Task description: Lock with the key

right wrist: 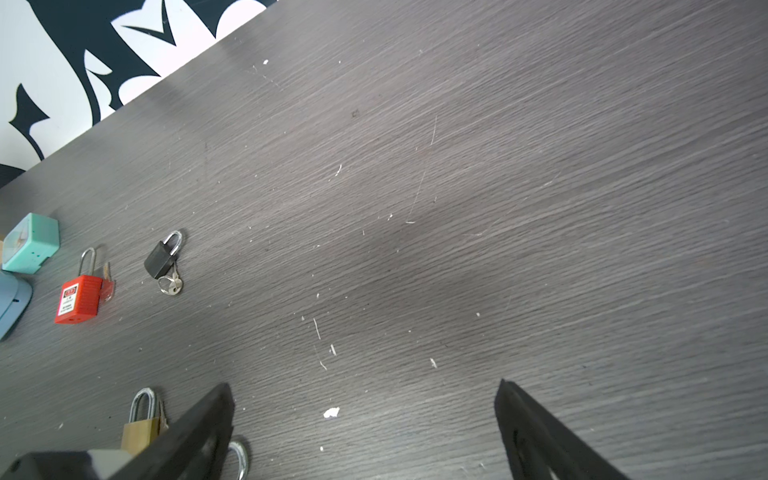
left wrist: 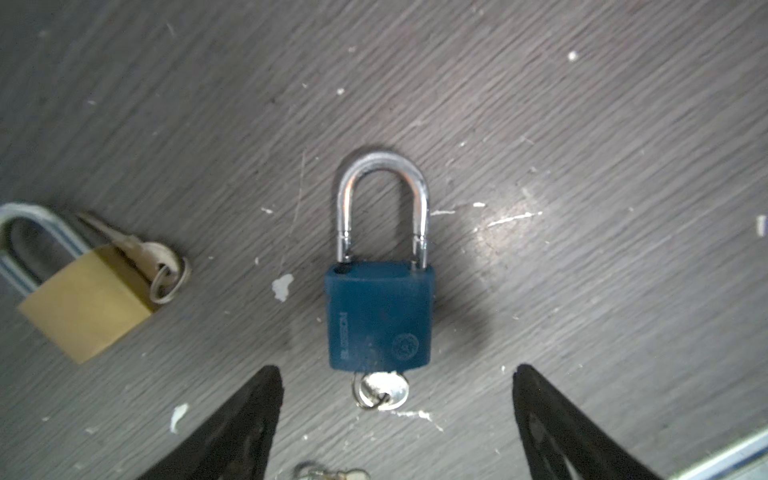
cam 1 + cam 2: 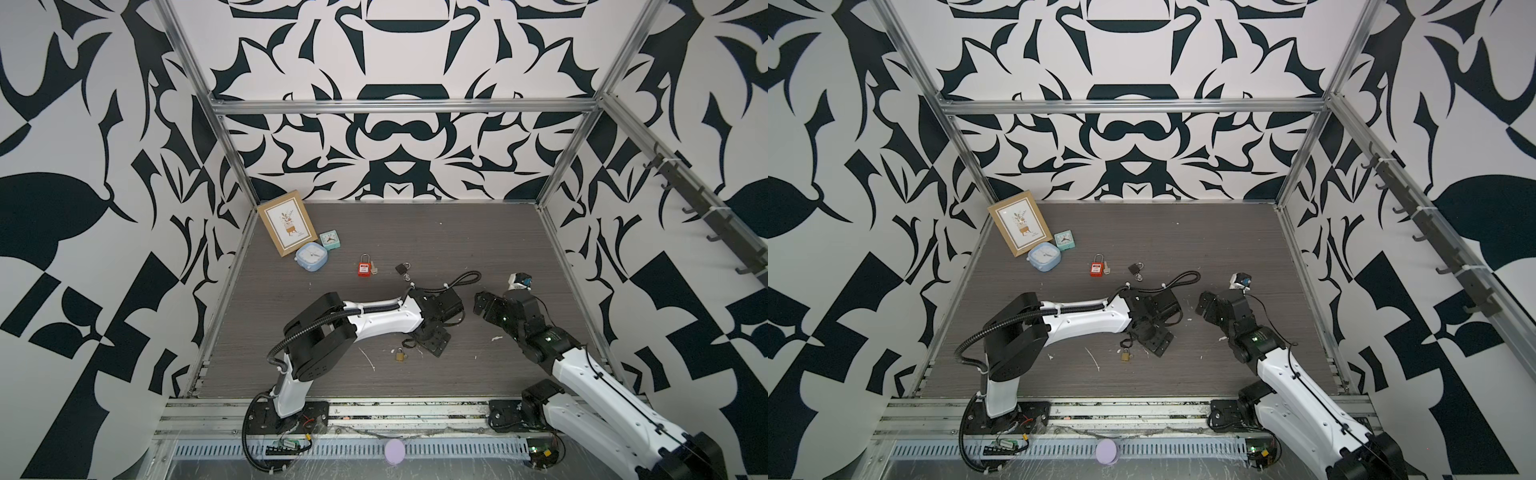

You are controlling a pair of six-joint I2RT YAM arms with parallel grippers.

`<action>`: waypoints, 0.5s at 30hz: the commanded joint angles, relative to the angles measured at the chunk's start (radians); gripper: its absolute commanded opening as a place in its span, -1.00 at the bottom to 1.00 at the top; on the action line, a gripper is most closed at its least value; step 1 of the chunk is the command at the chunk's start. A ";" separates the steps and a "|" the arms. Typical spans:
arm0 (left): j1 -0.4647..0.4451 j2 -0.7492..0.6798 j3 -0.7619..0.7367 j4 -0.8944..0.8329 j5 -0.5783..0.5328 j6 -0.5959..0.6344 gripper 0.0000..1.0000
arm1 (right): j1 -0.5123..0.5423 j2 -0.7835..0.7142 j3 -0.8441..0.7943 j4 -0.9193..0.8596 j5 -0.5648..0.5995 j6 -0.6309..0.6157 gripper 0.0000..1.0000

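Four padlocks are lying on the table (image 2: 582, 124), and the one I am dealing with is the blue lock (image 2: 379, 318), lying flat right under my left gripper (image 2: 397, 369), near the brass lock (image 2: 87, 303) and well apart from the red lock (image 3: 364, 269) and black lock (image 3: 402, 268) farther back. My left gripper is hanging wide open and gripping nothing, its two fingers (image 2: 249, 415) standing either side of the key (image 2: 384, 390), which is sitting in the bottom of the blue lock with a small ring (image 2: 361, 395) through its head. My right gripper (image 1: 363, 382) is also hanging fully open and empty over bare table. The shackle (image 2: 382, 166) is looking raised: one leg is stopping just short of its hole in the body while the other is running in, so I am judging the lock not yet shut. I am expecting a small, dense, rigid thing that is going to slide on the smooth table if pushed from one side; the chrome shackle is looking slippery, the coated body less so. The key head is thin and flat, so I am planning to pinch it across its flat faces, and the body across its flanks would be the hold for steadying. No box, tray or bowl is showing; the only thing holding another is the lock body, with the key in its keyway.
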 commanded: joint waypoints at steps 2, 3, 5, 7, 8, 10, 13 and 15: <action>0.002 0.046 0.020 -0.020 -0.032 -0.013 0.72 | -0.004 0.006 0.027 0.034 -0.007 -0.012 0.99; 0.001 0.052 0.023 -0.022 -0.034 -0.008 0.68 | -0.004 0.006 0.029 0.034 -0.007 -0.012 0.99; 0.001 0.062 0.028 -0.026 -0.039 0.000 0.58 | -0.004 0.006 0.033 0.031 -0.007 -0.017 0.99; 0.001 0.068 0.025 -0.020 -0.043 0.006 0.57 | -0.004 0.005 0.034 0.031 -0.007 -0.018 0.99; 0.001 0.072 0.024 -0.016 -0.043 0.012 0.55 | -0.004 0.004 0.034 0.031 -0.006 -0.020 0.99; 0.001 0.080 0.025 -0.014 -0.042 0.017 0.51 | -0.005 0.005 0.035 0.031 -0.005 -0.021 0.99; 0.001 0.089 0.025 -0.008 -0.039 0.026 0.46 | -0.005 0.010 0.039 0.033 -0.006 -0.022 0.99; 0.002 0.094 0.026 -0.005 -0.037 0.029 0.39 | -0.005 0.016 0.040 0.035 -0.007 -0.023 0.99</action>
